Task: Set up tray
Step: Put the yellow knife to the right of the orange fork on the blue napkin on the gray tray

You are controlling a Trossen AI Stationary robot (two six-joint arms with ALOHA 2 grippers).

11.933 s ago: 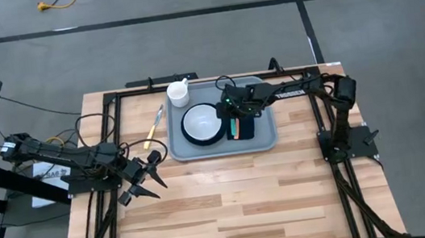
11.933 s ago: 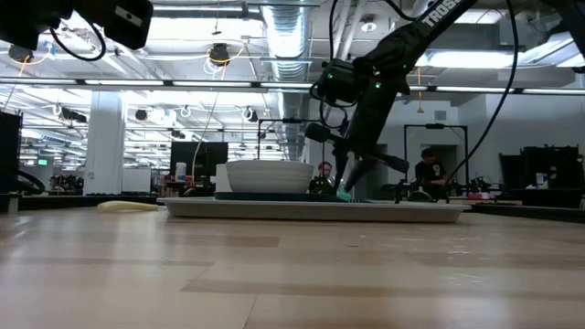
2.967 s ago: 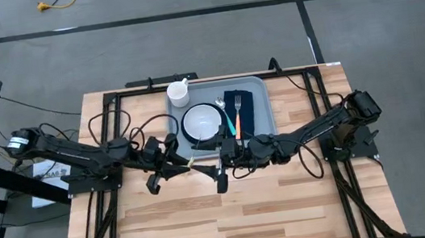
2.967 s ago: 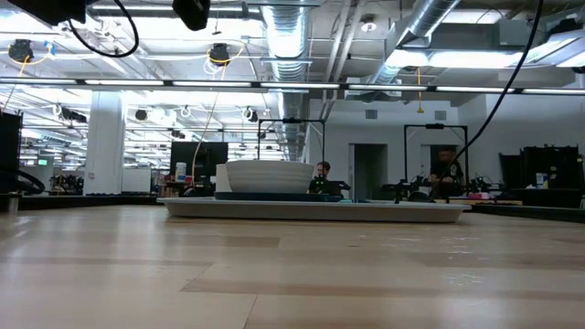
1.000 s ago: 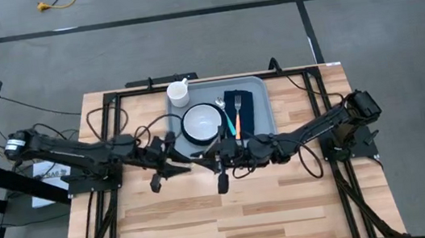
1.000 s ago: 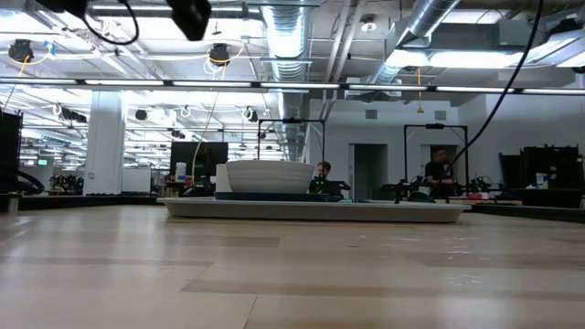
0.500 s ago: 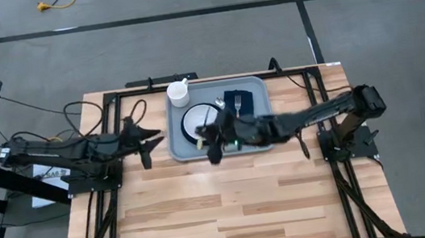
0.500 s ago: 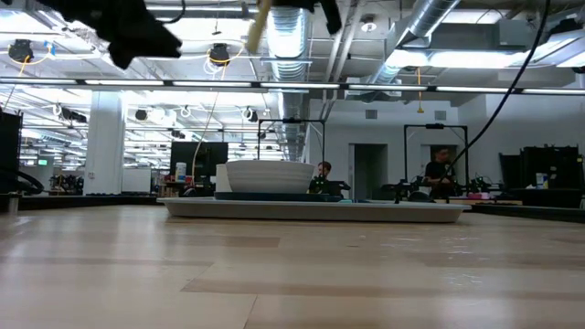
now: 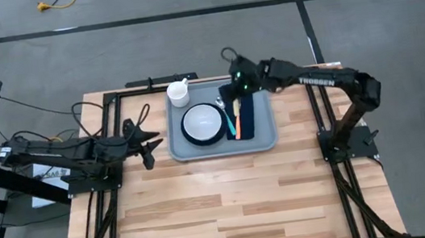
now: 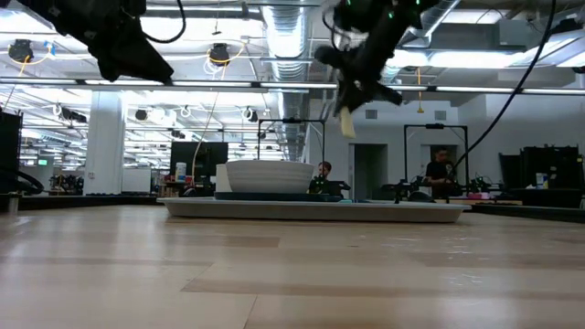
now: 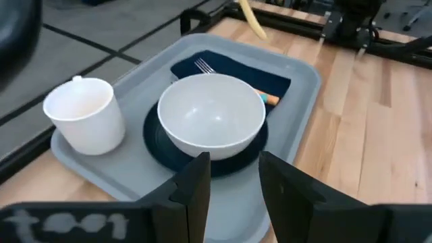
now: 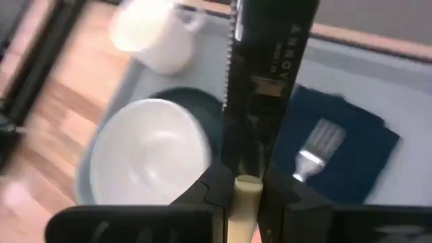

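You have one worktop (image 9: 230,198), a pale wooden slab, and on its far half lies one tray (image 9: 268,138), grey-blue with a raised rim, flat on the wood and centred between the two arms.

On the tray you can count one dark plate (image 9: 191,140) with one white bowl (image 9: 201,122) sitting on it, and one navy napkin (image 9: 247,123) just beside the plate on the right-arm side. One white cup (image 9: 178,92) stands at the tray's far corner on the left-arm side; from the left wrist view it looks to be on the tray, upright. On the napkin lies one fork (image 11: 202,65), and next to it a spoon with a teal handle (image 9: 237,123).

Your right hand (image 9: 235,88) hangs in the air above the far edge of the tray, over the napkin. Its fingers are pinched narrow around one knife (image 12: 244,202), gripped at its pale cream handle; in the low view the handle pokes down below the fingers, clear of everything on the tray.

Your left hand (image 9: 149,149) waits over the worktop just beside the tray's near-left corner, touching nothing. Its fingers (image 11: 192,192) stand partly apart, and nothing is between them.
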